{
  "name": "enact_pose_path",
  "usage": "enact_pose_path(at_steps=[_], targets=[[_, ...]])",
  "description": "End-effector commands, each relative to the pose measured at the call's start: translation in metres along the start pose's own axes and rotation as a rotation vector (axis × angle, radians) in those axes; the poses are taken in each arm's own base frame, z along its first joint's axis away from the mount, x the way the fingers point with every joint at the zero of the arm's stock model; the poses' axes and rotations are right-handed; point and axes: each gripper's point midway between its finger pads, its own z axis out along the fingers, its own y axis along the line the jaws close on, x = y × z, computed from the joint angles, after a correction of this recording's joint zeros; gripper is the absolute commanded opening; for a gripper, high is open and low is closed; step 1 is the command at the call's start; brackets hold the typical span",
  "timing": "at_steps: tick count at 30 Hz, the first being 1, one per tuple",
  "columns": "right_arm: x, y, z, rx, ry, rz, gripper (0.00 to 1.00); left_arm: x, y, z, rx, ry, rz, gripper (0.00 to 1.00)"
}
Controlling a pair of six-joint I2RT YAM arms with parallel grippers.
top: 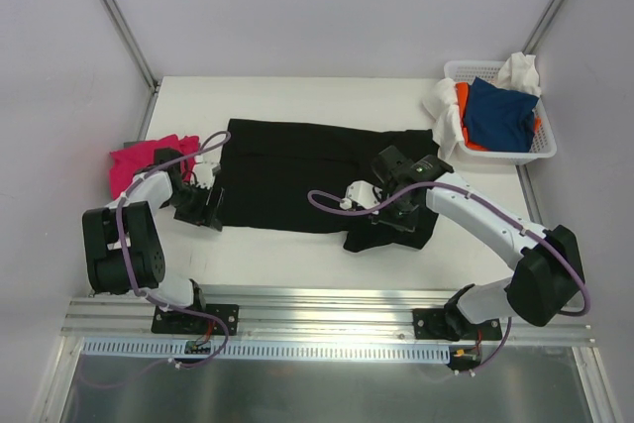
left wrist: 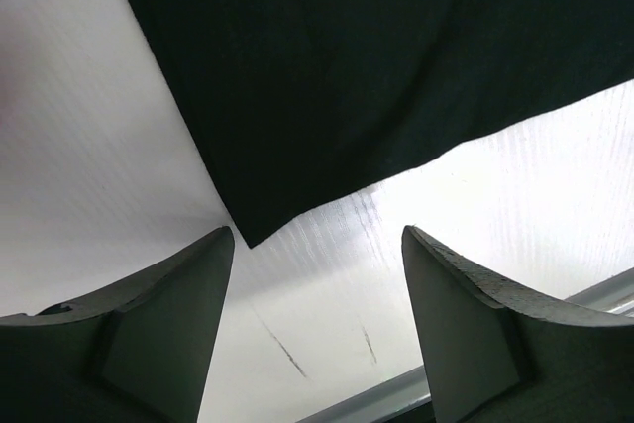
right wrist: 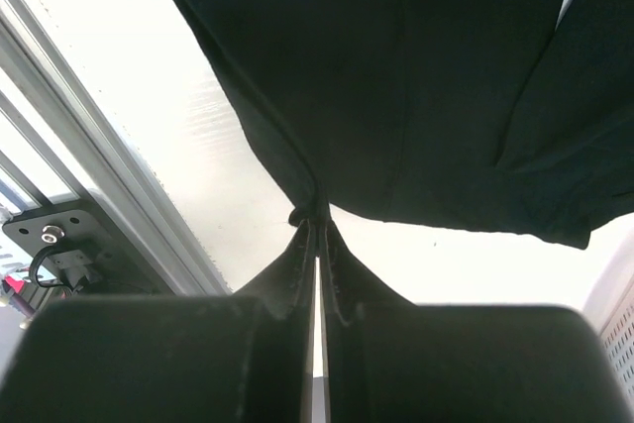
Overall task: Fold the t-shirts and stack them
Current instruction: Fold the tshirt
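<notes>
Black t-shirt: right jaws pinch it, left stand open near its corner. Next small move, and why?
Probably ease the left gripper forward until its open jaws straddle the corner of the black t-shirt, then close: it lies loose ahead, and the right gripper holds its edge.

the top camera looks down on the whole table; both wrist cameras sit very near the same black t-shirt.

A white worktop carries a black t-shirt spread across its middle, a magenta-pink t-shirt bunched at its left edge and a white lattice basket at its far right corner.
</notes>
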Motion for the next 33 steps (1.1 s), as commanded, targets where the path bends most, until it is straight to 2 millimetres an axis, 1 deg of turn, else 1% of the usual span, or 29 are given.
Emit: enact_pose_path(at_steps=[1,2,5,7,8,9,10,11,13,14,15,16,17,18,19,20,22,23,25,26,27,28,29,31,32,33], targets=[[-0.003,-0.009,-0.009,0.032,-0.007,0.004,0.0,0.001,-0.005,0.002,0.06,0.018,-0.038,0.68],[-0.003,-0.009,-0.009,0.032,-0.007,0.004,0.01,-0.001,-0.005,0.001,0.066,0.017,-0.041,0.67],[-0.004,-0.011,-0.01,0.036,-0.008,0.004,0.0,-0.005,-0.002,0.0,0.065,0.011,-0.042,0.54],[-0.005,-0.011,-0.009,0.035,-0.01,0.004,0.01,-0.006,-0.002,0.0,0.064,0.01,-0.035,0.41],[-0.004,-0.011,-0.009,0.037,-0.007,0.004,0.01,-0.006,-0.001,-0.001,0.061,0.01,-0.034,0.33],[-0.003,-0.012,-0.009,0.04,-0.005,0.007,0.0,-0.007,-0.001,-0.001,0.059,0.01,-0.034,0.12],[-0.003,-0.013,-0.009,0.043,-0.008,0.01,0.01,-0.007,-0.001,-0.002,0.057,0.008,-0.034,0.03],[-0.003,-0.015,-0.011,0.049,-0.011,0.015,0.01,-0.009,-0.001,-0.004,0.052,0.0,-0.036,0.0],[0.0,-0.02,-0.016,0.069,-0.022,0.045,0.01,-0.01,-0.001,-0.008,0.047,-0.007,-0.022,0.0],[0.002,-0.022,-0.019,0.075,-0.025,0.055,0.01,-0.013,-0.001,-0.014,0.036,-0.024,0.004,0.0],[0.005,-0.029,-0.026,0.095,-0.038,0.087,0.01,-0.015,-0.001,-0.017,0.026,-0.032,0.018,0.0],[0.008,-0.029,-0.029,0.096,-0.036,0.102,0.01,-0.014,-0.002,-0.022,0.02,-0.031,0.032,0.0],[0.011,-0.031,-0.033,0.103,-0.043,0.115,0.01,-0.02,0.0,-0.03,0.0,-0.058,0.073,0.0],[0.016,-0.034,-0.037,0.11,-0.04,0.139,0.01,-0.021,-0.001,-0.035,-0.006,-0.064,0.091,0.0],[0.021,-0.036,-0.044,0.122,-0.045,0.159,0.0,-0.027,-0.002,-0.045,-0.019,-0.083,0.125,0.0],[0.021,-0.036,-0.048,0.125,-0.048,0.159,0.01,-0.028,-0.003,-0.05,-0.02,-0.087,0.139,0.0],[0.024,-0.04,-0.057,0.144,-0.062,0.187,0.01,-0.035,-0.005,-0.059,-0.016,-0.097,0.162,0.0],[0.026,-0.042,-0.06,0.153,-0.063,0.198,0.01,-0.042,-0.008,-0.069,-0.009,-0.107,0.177,0.0],[0.028,-0.048,-0.064,0.171,-0.071,0.224,0.01,-0.052,-0.008,-0.076,0.005,-0.111,0.176,0.0],[0.028,-0.051,-0.066,0.18,-0.075,0.232,0.0,-0.066,-0.008,-0.082,0.013,-0.131,0.183,0.0],[0.029,-0.054,-0.067,0.189,-0.076,0.242,0.01,-0.069,-0.009,-0.085,0.019,-0.128,0.178,0.0],[0.029,-0.058,-0.068,0.198,-0.078,0.248,0.0,-0.075,-0.008,-0.088,0.021,-0.137,0.177,0.0],[0.029,-0.063,-0.069,0.209,-0.079,0.256,0.01,-0.086,-0.006,-0.092,0.019,-0.151,0.174,0.0],[0.028,-0.07,-0.071,0.223,-0.085,0.265,0.01,-0.096,-0.006,-0.095,0.031,-0.163,0.167,0.0],[0.027,-0.075,-0.072,0.232,-0.089,0.266,0.01,-0.107,-0.003,-0.097,0.031,-0.171,0.162,0.0],[0.029,-0.083,-0.073,0.242,-0.087,0.282,0.0,-0.111,-0.002,-0.097,0.041,-0.175,0.156,0.0]])
